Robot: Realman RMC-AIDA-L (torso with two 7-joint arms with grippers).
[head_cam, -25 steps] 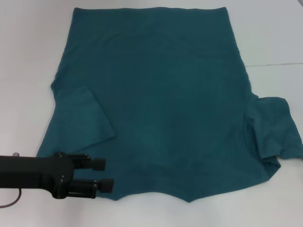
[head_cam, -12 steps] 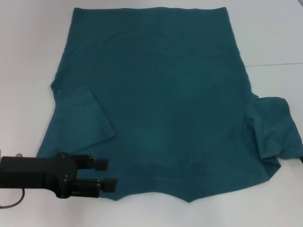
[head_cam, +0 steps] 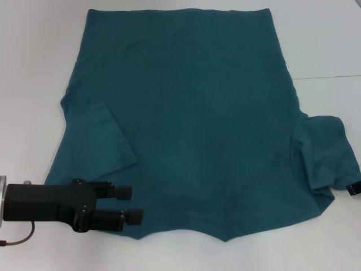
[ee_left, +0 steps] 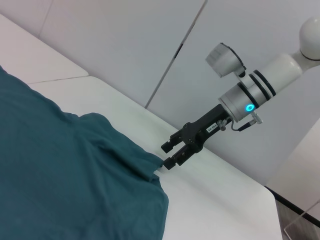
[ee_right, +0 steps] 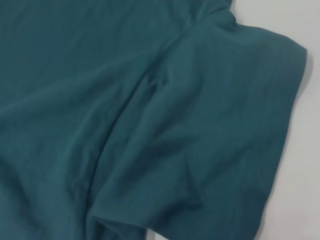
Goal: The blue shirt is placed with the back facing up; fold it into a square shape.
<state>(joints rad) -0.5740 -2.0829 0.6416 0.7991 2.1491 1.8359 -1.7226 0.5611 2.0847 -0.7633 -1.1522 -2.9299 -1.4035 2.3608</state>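
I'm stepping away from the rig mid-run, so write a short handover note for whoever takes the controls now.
Left gripper: open, well above the near left shoulder corner of the blue shirt, holding nothing.
Right gripper: open, at the edge of the right sleeve, not yet closed on it.
Shirt: spread flat, back up, on the white table, collar end nearest the robot. Left sleeve lies folded in over the body; right sleeve sticks out, rumpled.
Done: left sleeve in.
Left: right sleeve, then folding the body to a square.

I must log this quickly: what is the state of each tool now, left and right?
Left tool: open, holding nothing, over the near left corner of the dark teal-blue cotton T-shirt.
Right tool: open, at the shirt's right sleeve edge.
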